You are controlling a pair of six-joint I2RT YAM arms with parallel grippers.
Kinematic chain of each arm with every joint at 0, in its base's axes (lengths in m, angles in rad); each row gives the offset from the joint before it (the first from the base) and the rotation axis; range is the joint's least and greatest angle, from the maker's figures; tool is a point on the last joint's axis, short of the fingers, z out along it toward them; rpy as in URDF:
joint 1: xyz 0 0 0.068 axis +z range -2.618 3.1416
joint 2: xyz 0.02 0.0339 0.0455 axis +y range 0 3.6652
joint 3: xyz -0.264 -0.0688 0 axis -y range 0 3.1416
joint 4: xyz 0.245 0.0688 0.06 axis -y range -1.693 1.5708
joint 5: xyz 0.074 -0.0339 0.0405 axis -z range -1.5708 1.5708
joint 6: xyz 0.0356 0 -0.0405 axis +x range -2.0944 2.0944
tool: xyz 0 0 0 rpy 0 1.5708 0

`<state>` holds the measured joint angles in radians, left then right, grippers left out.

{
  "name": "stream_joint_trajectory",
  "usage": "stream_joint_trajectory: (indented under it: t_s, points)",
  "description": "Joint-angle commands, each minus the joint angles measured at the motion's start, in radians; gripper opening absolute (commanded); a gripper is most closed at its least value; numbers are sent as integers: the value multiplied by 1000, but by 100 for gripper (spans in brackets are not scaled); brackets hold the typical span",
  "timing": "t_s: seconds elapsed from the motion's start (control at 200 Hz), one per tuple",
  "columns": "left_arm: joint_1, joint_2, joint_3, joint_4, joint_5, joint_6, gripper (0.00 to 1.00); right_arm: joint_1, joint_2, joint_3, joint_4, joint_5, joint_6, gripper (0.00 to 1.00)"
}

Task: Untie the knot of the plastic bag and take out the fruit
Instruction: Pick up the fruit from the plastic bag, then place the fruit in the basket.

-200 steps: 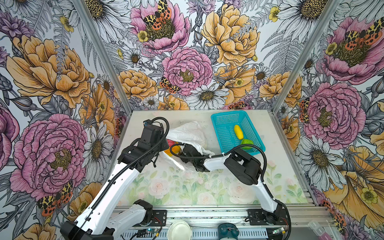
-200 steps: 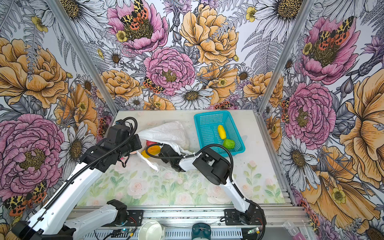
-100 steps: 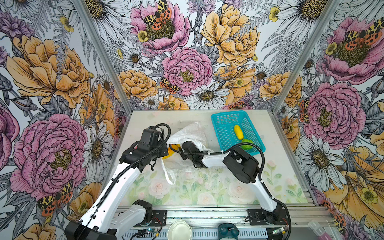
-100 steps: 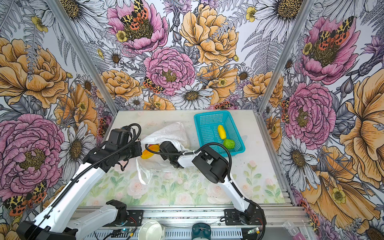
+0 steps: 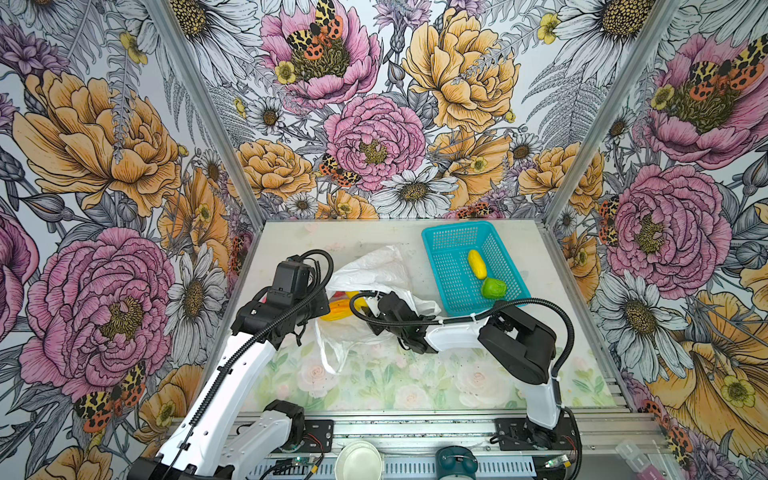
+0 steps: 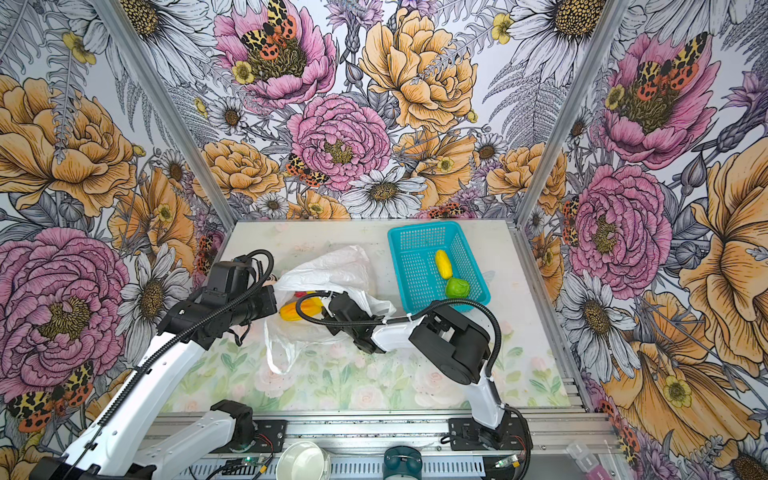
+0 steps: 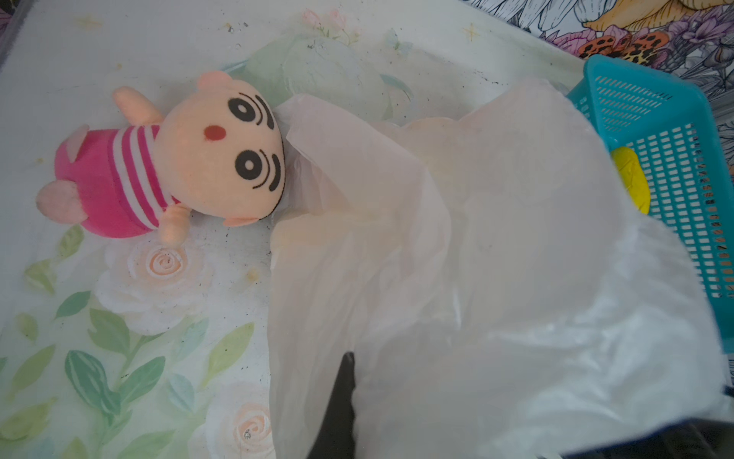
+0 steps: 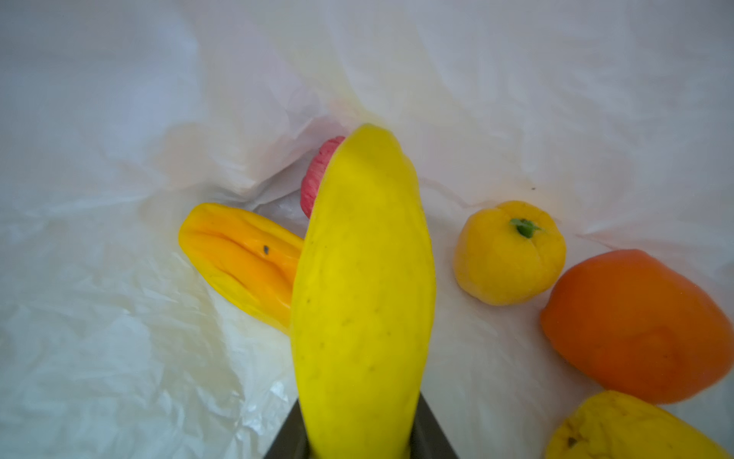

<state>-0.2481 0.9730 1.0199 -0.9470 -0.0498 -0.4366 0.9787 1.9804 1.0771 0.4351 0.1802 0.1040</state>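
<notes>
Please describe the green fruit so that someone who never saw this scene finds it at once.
A teal mesh basket stands at the far right of the table, beside the white plastic bag. Of the two fruits inside, the green fruit is the round one nearer the robot, next to an elongated yellow fruit; nothing else there is green.

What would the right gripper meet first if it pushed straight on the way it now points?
Probably the red-pink fruit, just past the tip of the long yellow fruit the right gripper grips inside the plastic bag; depth is unclear.
</notes>
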Motion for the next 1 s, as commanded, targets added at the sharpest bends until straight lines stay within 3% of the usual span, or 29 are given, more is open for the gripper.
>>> stream_joint_trajectory:
  t_s: [0.0, 0.455, 0.825, 0.995]
  points:
    - [52, -10, 0, -10, 40, 20, 0, 16, -66, -47, 92, -22, -9, 27]
    - [-3, -16, -14, -12, 12, 16, 0, 198, -359, -236, 95, 31, -82, 27]
    - [-11, -8, -9, -26, -23, 15, 0, 209, -685, -458, 144, 74, -94, 28]
    - [-26, -21, -12, -26, -41, 11, 0, 203, -831, -568, 201, 182, -126, 27]
